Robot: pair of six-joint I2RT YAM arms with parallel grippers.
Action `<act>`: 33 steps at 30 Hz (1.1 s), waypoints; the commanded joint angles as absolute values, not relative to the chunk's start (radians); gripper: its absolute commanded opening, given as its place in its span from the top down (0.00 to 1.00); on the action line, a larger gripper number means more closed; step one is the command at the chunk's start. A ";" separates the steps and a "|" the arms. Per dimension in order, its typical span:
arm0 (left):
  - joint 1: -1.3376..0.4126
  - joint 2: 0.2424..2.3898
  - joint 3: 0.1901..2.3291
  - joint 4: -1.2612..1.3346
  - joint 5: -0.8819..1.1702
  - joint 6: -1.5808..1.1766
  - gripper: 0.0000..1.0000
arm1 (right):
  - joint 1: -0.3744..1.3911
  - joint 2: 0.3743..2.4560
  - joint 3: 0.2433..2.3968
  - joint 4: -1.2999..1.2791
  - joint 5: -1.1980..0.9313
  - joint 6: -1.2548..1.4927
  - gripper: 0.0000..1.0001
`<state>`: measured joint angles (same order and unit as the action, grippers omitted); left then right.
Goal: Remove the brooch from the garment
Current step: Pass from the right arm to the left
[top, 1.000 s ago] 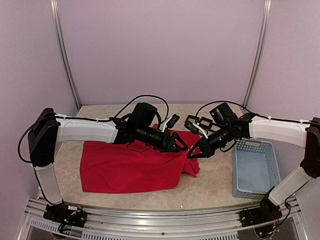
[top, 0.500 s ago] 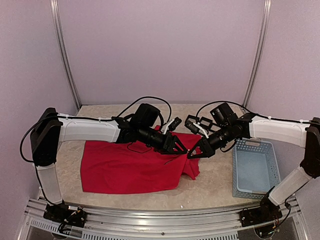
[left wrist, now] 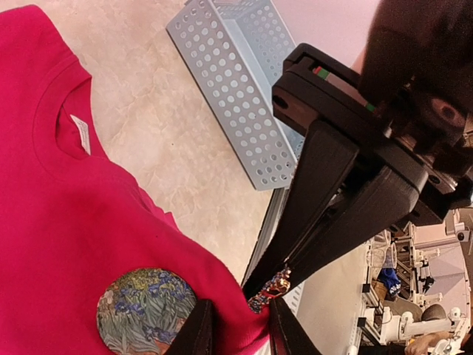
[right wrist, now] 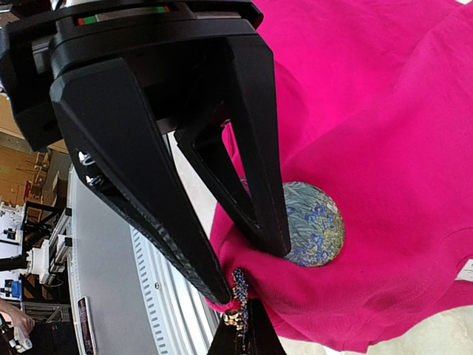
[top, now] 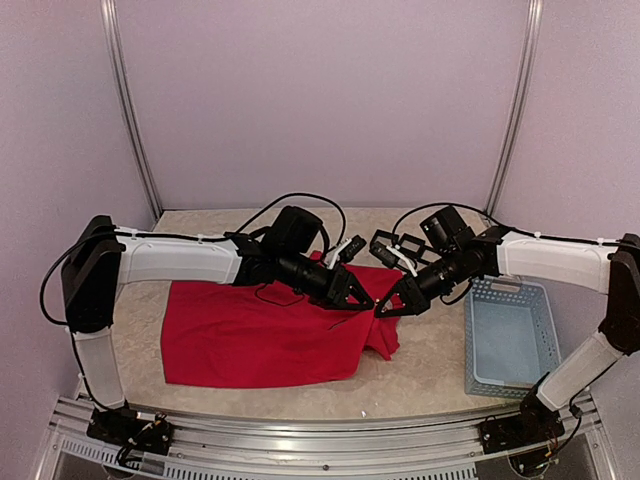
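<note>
The red garment (top: 250, 340) lies flat on the table, its right edge bunched up. It also shows in the left wrist view (left wrist: 89, 222) and the right wrist view (right wrist: 384, 111). My left gripper (top: 360, 298) (left wrist: 240, 333) is closing on a raised fold of the garment. A small beaded gold and blue brooch (left wrist: 270, 287) (right wrist: 240, 285) sits on that fold at the fabric's edge. My right gripper (top: 382, 310) (right wrist: 242, 336) is shut on the brooch, tip to tip with the left gripper. In the top view the brooch is too small to make out.
A pale blue perforated basket (top: 512, 288) (left wrist: 236, 96) stands to the right of the garment. A round floral printed patch (left wrist: 144, 310) (right wrist: 314, 222) is on the garment beside the fold. The metal rail (top: 300, 440) runs along the table's near edge.
My left gripper has shifted slightly down and toward the right gripper with the fold. The right gripper has barely moved.
</note>
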<state>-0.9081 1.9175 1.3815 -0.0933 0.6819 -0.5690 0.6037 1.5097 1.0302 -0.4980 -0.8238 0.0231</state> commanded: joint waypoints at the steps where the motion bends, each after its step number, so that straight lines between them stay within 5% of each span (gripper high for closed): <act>1: -0.920 1.949 1.420 -0.121 0.715 -0.548 0.77 | 0.591 1.524 1.054 -0.486 -0.850 0.016 1.00; 6: -0.922 1.967 1.447 -0.132 0.732 -0.543 0.81 | 0.591 1.523 1.064 -0.498 -0.840 0.011 1.00; 11: -0.922 1.980 1.461 -0.139 0.745 -0.538 1.00 | 0.586 1.501 1.066 -0.489 -0.802 0.024 1.00; 22: -0.901 1.912 1.331 0.007 0.681 -0.643 1.00 | 0.506 1.364 0.993 -0.369 -0.774 0.137 0.39; 33: -0.850 1.825 1.265 0.128 0.674 -0.712 1.00 | 0.499 1.355 0.949 -0.275 -0.792 0.239 0.36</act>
<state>-0.8661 1.8977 1.2980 0.0387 0.6720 -0.6754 0.5049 1.3499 0.9634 -0.3168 -0.7784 0.2058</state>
